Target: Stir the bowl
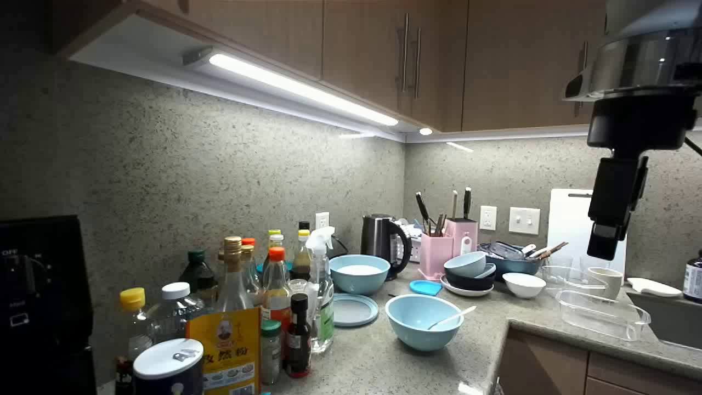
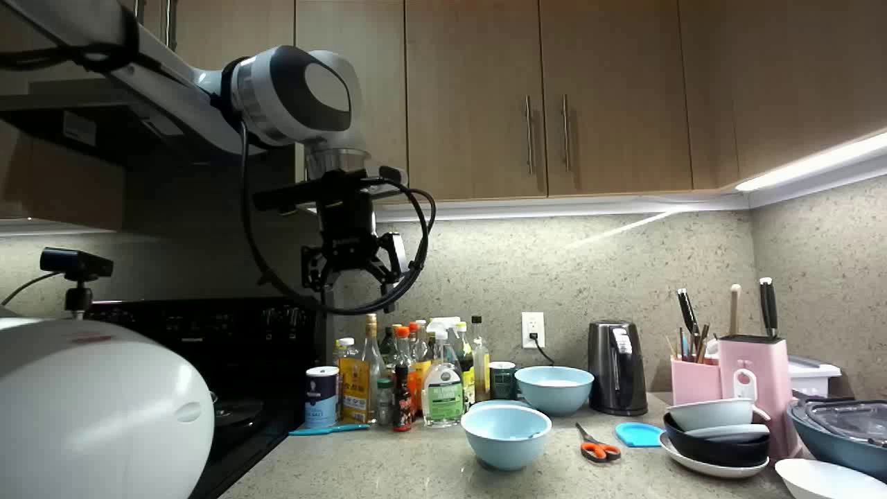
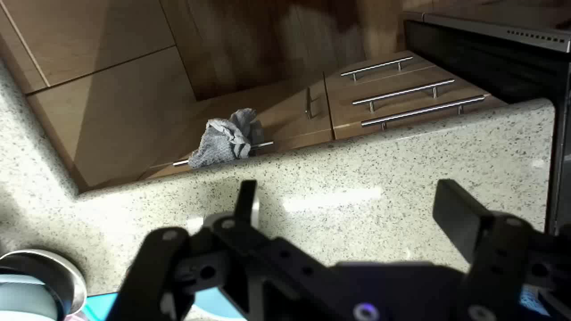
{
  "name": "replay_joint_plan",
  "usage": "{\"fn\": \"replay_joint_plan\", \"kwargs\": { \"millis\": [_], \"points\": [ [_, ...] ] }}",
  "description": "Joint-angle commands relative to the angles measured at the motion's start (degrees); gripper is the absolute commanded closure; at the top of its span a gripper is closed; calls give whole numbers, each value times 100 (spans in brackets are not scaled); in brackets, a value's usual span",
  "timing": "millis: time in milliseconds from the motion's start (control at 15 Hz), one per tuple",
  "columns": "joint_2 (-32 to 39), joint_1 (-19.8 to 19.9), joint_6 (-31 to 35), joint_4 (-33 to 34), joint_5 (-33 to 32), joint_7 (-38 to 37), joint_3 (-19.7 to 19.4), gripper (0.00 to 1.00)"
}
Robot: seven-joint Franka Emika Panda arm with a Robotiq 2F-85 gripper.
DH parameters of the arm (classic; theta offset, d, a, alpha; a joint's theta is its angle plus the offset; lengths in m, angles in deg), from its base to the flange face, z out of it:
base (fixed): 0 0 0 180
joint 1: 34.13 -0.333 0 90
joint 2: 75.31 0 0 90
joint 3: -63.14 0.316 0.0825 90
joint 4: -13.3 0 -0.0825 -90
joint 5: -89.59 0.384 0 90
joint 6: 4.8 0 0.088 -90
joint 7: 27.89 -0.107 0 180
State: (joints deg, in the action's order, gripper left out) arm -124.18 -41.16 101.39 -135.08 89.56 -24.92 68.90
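The light-blue round bowl (image 1: 419, 334) stands upright on the counter, and it also shows in an exterior view (image 2: 506, 447). A white spoon (image 1: 458, 315) leans in it, its handle resting over the rim. My gripper (image 2: 359, 301) hangs high above the counter, pointing down, well above and apart from the bowl; it shows edge-on in an exterior view (image 1: 603, 247). In the wrist view my gripper (image 3: 345, 189) has its fingers wide apart with nothing between them. A light-blue patch (image 3: 216, 303) shows behind it; I cannot tell which thing it is.
A second light-blue bowl (image 1: 359, 277) with white contents stands behind, near the kettle (image 2: 617, 367). Several bottles (image 1: 277, 285) crowd beside it. Orange-handled scissors (image 2: 599, 450), a blue lid (image 2: 639, 434) and stacked dark bowls (image 2: 727, 447) lie around. Cabinets (image 2: 471, 104) hang above.
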Motion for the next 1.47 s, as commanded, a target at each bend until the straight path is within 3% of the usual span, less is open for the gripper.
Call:
{"fn": "replay_joint_plan", "kwargs": {
  "millis": [0,467,1067,1400],
  "points": [
    [7,-22,-16,15,-15,-15,-16,0],
    [7,-22,-15,15,-15,-15,-16,0],
    [1502,452,1547,542,-254,-213,-186,0],
    [1433,389,1448,477,-99,-97,-257,0]
  ]
}}
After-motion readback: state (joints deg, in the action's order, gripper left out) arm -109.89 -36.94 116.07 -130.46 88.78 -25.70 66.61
